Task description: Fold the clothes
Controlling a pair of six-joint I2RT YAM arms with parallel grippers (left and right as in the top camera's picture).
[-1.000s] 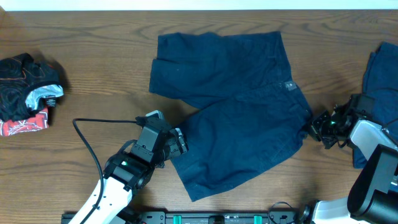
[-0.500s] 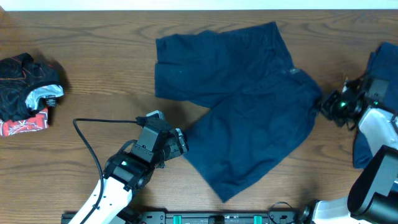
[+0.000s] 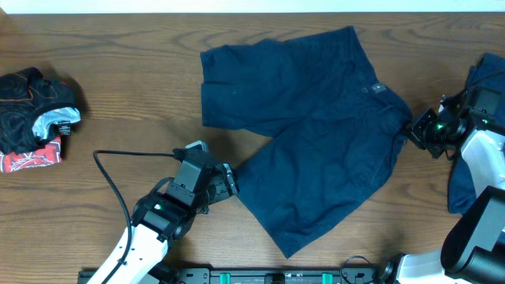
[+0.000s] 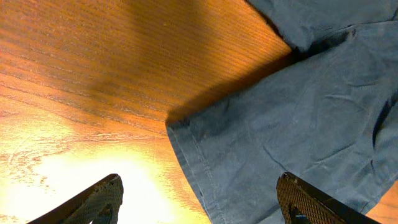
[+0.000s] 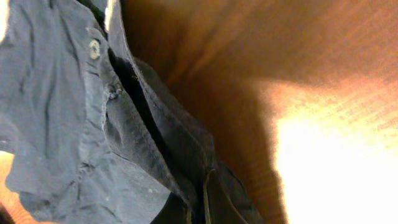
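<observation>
Overhead: navy shorts [image 3: 316, 150] lie spread mid-tabletop [image 3: 142, 95], and the right end effector [image 3: 416, 132] pinches their waistband edge. Left wrist: the left end effector [image 4: 199, 199] stands spread above one leg hem. Right wrist: bunched waistband cloth fills the left.

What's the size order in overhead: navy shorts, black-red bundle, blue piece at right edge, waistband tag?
1. navy shorts
2. black-red bundle and blue piece: not ranked, since the frame edge cuts the piece off
3. waistband tag
</observation>
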